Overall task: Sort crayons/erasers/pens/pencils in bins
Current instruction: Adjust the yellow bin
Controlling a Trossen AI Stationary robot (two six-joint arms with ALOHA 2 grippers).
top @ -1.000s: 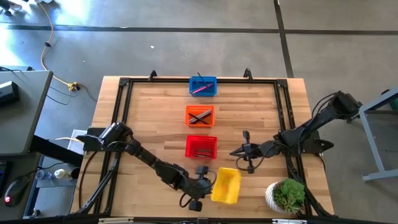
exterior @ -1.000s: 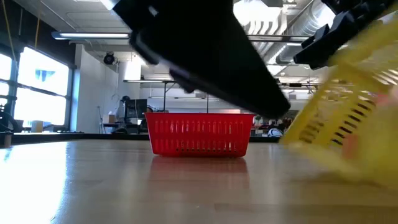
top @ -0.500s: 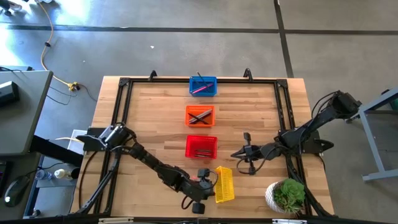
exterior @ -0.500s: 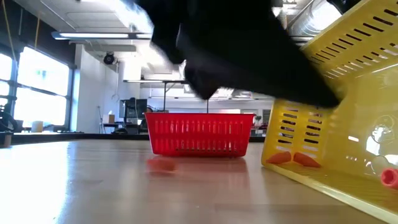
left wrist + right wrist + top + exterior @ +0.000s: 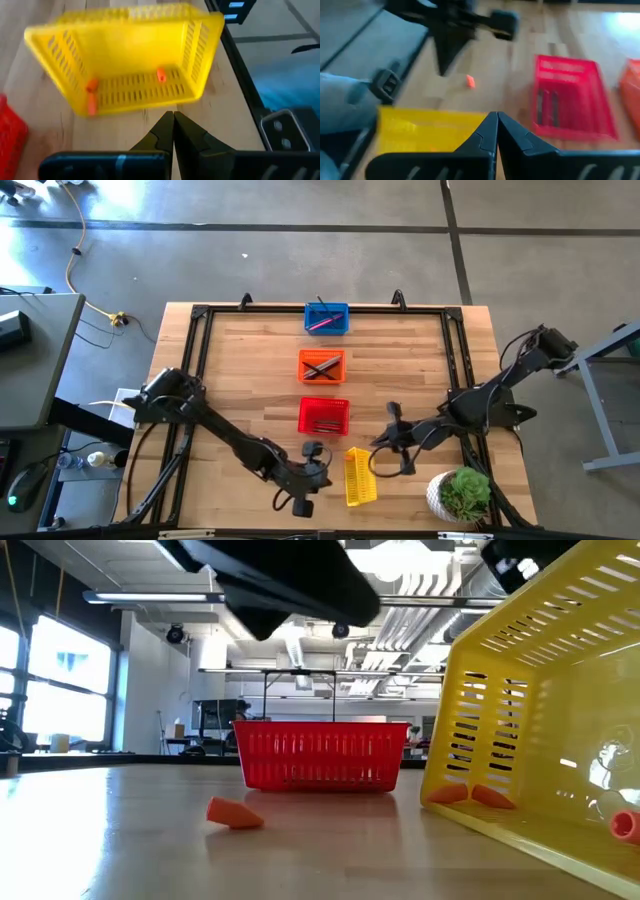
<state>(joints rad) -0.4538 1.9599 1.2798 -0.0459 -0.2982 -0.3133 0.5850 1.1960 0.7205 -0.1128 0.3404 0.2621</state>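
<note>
The yellow bin (image 5: pixel 360 476) lies tipped on one long side wall near the table's near edge, its mouth toward my left gripper. Three orange-red erasers (image 5: pixel 161 75) lie inside on the lower wall. One eraser (image 5: pixel 235 813) lies on the bare table in front of the red bin (image 5: pixel 320 755); it also shows in the right wrist view (image 5: pixel 470 81). My left gripper (image 5: pixel 173 117) is shut and empty, just left of the yellow bin's mouth. My right gripper (image 5: pixel 496 117) is shut, at the yellow bin's (image 5: pixel 430 132) far right corner. My right gripper's shut fingertips stand right at the yellow bin's upper edge (image 5: pixel 482 117). Whether they touch it, I cannot tell.
The red bin (image 5: pixel 323 416), the orange bin (image 5: pixel 322 366) and the blue bin (image 5: pixel 326 318) stand in a row toward the far edge, with long sticks in them. A potted plant (image 5: pixel 462 495) stands at the near right corner. A black frame (image 5: pixel 200 315) runs around the tabletop.
The yellow bin has tipped from a slant onto its side wall and stays there. One eraser has dropped onto the table left of it. My left gripper has risen a little. My right gripper has gone toward the near edge, up to the yellow bin.
</note>
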